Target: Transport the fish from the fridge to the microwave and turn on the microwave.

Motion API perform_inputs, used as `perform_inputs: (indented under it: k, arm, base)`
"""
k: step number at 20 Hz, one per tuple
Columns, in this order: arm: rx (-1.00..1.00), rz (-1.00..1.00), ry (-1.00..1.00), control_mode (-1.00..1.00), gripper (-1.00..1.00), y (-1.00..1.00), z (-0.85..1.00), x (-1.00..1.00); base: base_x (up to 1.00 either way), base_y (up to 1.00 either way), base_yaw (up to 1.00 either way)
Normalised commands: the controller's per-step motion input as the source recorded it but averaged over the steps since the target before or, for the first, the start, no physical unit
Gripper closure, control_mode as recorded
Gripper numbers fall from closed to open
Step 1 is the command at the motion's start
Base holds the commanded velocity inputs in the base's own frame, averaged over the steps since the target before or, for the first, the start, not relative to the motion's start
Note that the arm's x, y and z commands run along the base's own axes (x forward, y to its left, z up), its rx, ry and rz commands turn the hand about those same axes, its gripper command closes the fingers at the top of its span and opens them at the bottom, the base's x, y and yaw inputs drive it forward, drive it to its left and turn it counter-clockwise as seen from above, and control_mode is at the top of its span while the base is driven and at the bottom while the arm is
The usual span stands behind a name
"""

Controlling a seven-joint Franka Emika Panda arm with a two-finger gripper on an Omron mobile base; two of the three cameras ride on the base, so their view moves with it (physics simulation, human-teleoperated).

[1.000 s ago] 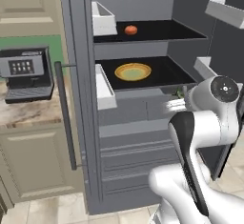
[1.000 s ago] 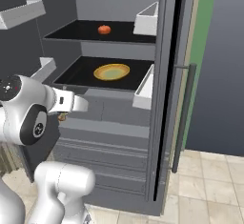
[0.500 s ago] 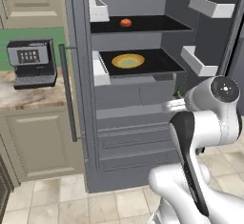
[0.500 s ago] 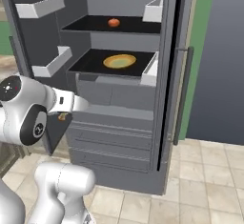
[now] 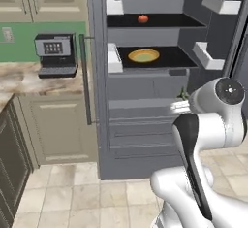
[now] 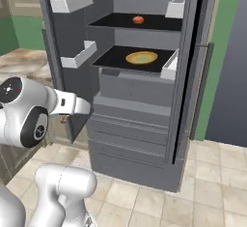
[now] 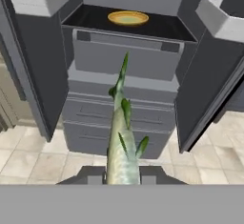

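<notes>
Gripper [image 7: 123,174] pinching fish [image 7: 122,142] | fish points to 12 o'clock toward fridge [image 7: 125,70] | plate [image 7: 127,17] on shelf at 12 | tomato [image 5: 143,19] above

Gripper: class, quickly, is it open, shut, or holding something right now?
Gripper: shut on the fish, in front of the open fridge.

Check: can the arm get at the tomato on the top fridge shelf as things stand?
Probably not. The fingers are shut on the fish, and the hand sits low, out in front of the fridge drawers. The open tomato shelf is unblocked, though.
</notes>
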Motion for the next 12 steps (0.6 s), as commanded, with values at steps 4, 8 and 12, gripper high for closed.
perform_inputs:
  k: [4, 8, 12]
  arm:
    - [0.0, 0.0, 0.0, 1.0, 1.0, 0.0, 0.0, 0.0]
    - [0.0, 0.0, 0.0, 1.0, 1.0, 0.0, 0.0, 0.0]
    - [0.0, 0.0, 0.0, 1.0, 1.0, 0.0, 0.0, 0.0]
  base:
    - [-0.44, 0.09, 0.66]
    - [-0.26, 0.06, 0.89]
    - [-0.17, 0.06, 0.95]
